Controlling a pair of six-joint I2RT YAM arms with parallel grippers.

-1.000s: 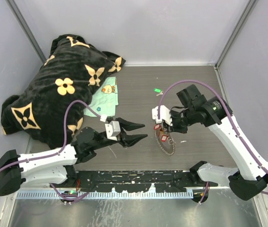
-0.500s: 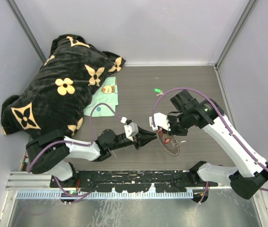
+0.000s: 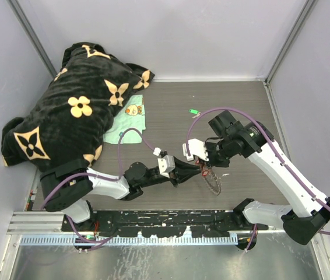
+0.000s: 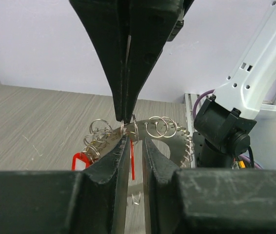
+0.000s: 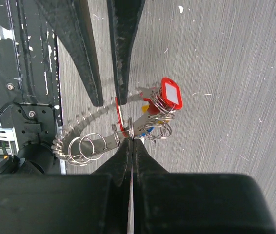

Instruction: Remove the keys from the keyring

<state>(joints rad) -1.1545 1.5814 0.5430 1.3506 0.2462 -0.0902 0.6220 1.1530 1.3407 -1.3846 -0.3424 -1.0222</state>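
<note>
Silver metal, toothed along its rim and hollow at the centre, the keyring [image 3: 213, 181] sits right of centre over the wood-grain table [image 3: 171, 99], between the two arms. The keys [image 5: 171, 93] bunch at one part of its rim on small silver split rings [image 4: 160, 126]. One red tag faces the right wrist camera and a second shows edge-on. The right gripper [image 5: 132, 141] is pinched tight on the rim beside that bunch. The left gripper [image 4: 135, 142] has its jaws narrowly apart with the edge-on red tag between them; whether they clamp it cannot be told. A green-tagged key [image 3: 193, 111] lies well apart.
</note>
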